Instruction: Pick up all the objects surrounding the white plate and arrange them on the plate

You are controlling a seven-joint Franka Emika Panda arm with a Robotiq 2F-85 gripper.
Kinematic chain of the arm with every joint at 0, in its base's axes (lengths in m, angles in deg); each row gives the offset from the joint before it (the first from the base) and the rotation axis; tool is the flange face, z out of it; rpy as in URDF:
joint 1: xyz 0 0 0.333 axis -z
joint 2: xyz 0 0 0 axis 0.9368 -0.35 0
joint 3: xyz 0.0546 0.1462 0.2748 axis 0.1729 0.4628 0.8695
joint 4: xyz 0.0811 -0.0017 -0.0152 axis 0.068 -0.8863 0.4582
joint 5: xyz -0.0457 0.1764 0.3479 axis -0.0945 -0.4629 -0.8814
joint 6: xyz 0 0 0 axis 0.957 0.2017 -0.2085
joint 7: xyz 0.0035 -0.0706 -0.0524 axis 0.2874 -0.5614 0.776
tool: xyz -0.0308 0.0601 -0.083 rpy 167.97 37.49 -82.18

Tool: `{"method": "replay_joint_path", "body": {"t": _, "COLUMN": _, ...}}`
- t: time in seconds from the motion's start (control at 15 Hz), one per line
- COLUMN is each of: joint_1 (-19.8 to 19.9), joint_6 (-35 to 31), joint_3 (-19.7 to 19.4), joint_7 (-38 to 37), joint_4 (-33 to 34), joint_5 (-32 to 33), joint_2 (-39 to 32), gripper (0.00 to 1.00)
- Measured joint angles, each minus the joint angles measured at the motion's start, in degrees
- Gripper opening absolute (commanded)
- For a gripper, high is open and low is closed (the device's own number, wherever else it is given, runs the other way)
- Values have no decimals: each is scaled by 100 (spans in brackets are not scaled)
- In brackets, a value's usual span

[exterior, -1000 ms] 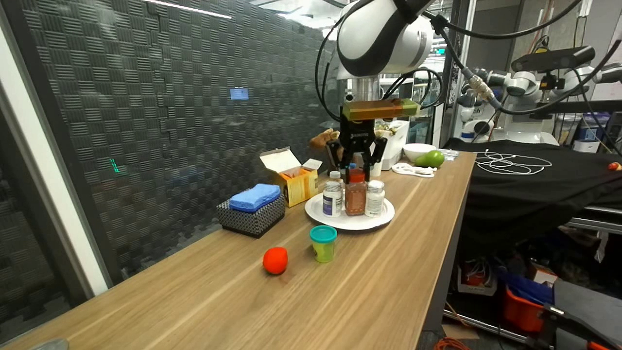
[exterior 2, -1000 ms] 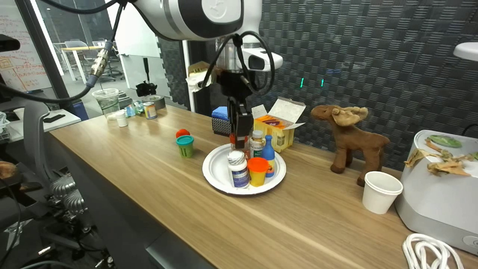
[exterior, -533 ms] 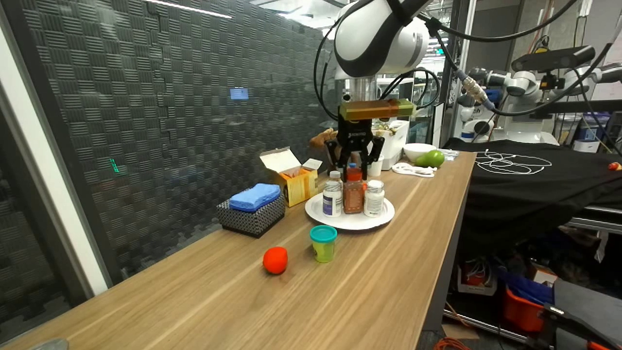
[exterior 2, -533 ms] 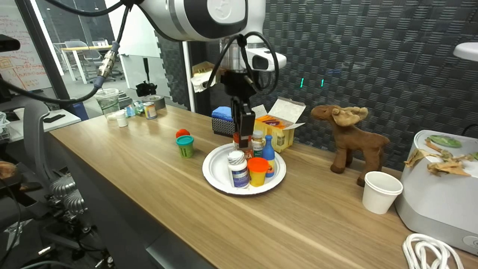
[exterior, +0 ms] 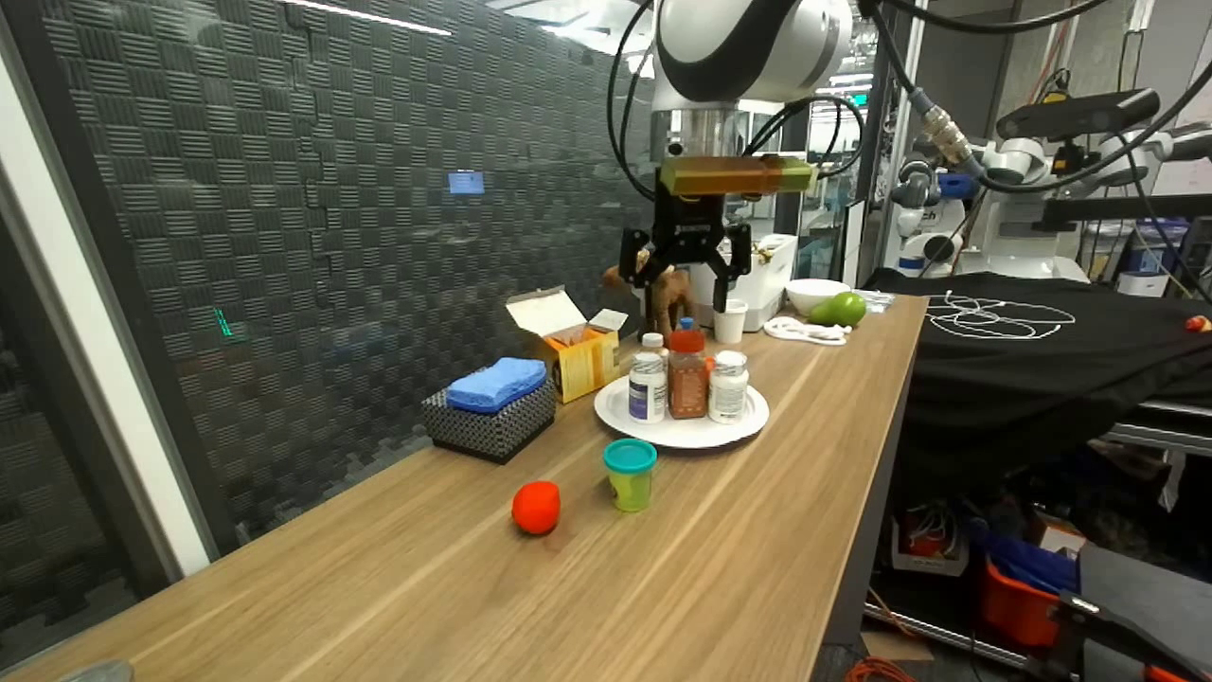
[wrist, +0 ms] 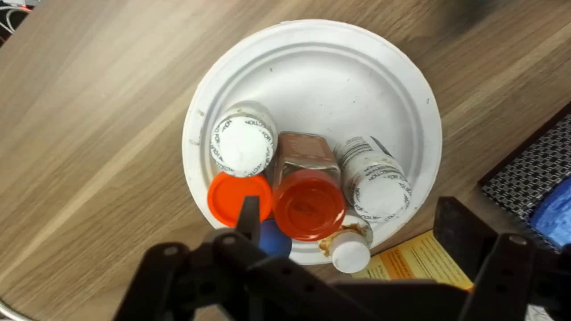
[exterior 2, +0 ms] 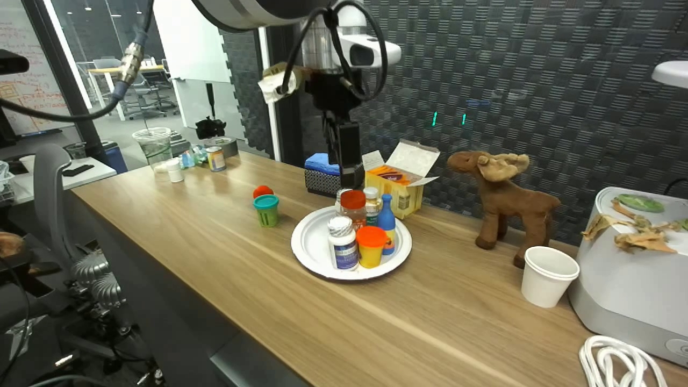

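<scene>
End effector, jaws wide, clear above brown jar inside rim of white plate

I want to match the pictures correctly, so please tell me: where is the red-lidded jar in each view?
In an exterior view: jar, right of centre, between two white bottles.
In an exterior view: jar, near centre, lower part hidden.
In the wrist view: jar, slightly right of and below centre.
Shared landmark: the plate it stands on.

On table: plate, red ball, green cup
</scene>
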Motion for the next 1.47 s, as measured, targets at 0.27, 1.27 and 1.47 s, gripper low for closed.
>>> {"method": "replay_joint_path", "body": {"t": 0.27, "joint_1": -225, "joint_6": 0, "joint_3": 165, "joint_7": 9, "joint_4": -132, "joint_5": 158, "joint_2": 310, "gripper": 100}}
{"method": "replay_joint_path", "body": {"t": 1.27, "joint_1": -710, "joint_6": -281, "joint_3": 731, "joint_7": 781, "joint_4": -233, "joint_5": 364, "joint_2": -325, "gripper": 100}}
{"method": "replay_joint_path", "body": {"t": 1.47, "joint_1": -769, "joint_6": -299, "joint_3": 791, "joint_7": 930, "joint_4": -352, "joint_5": 364, "joint_2": -347, "gripper": 100}}
